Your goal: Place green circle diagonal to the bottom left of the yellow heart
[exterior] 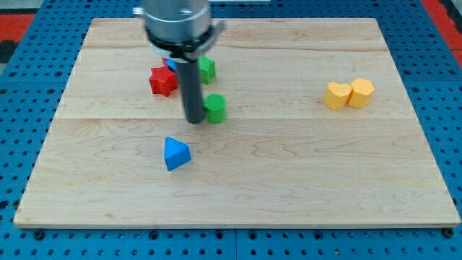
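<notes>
The rod's tip [195,120] is set just beside the green circle [215,107], on that block's left as the view has it.

In the camera view, a wooden board [289,180] is seen lying on a blue pegboard [14,108], and the dark rod [192,90] is seen coming down from the view's top, left of centre. No jaws are carried by this arm, so nothing is pinched; whether the tip touches the green circle cannot be told. A second green block [208,68] is seen above, partly hidden by the rod, with a red star-like block [163,81] on its left and a blue block [172,65] mostly covered. A blue triangle [176,154] lies below the tip. The yellow heart [336,94] is placed well apart at the view's right, touching a yellow hexagon-like block [361,92].
</notes>
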Controlling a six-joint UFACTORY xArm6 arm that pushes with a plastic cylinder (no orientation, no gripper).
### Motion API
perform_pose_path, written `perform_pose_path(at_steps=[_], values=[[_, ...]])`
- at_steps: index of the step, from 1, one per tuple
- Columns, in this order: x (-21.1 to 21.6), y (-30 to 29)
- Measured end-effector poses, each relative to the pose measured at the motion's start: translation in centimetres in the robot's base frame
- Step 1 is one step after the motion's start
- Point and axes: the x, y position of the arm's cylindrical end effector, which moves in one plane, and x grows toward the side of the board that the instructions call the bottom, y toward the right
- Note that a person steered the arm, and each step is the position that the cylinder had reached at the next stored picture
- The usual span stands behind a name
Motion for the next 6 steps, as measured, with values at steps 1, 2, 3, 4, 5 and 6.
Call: perform_pose_path(at_steps=[1, 2, 3, 4, 5, 6], values=[[-2.0, -5.4], [-2.4, -5.8], [-2.4, -3.7], [-3.2, 1.3], [0.4, 4.4], [4.4, 8.4]])
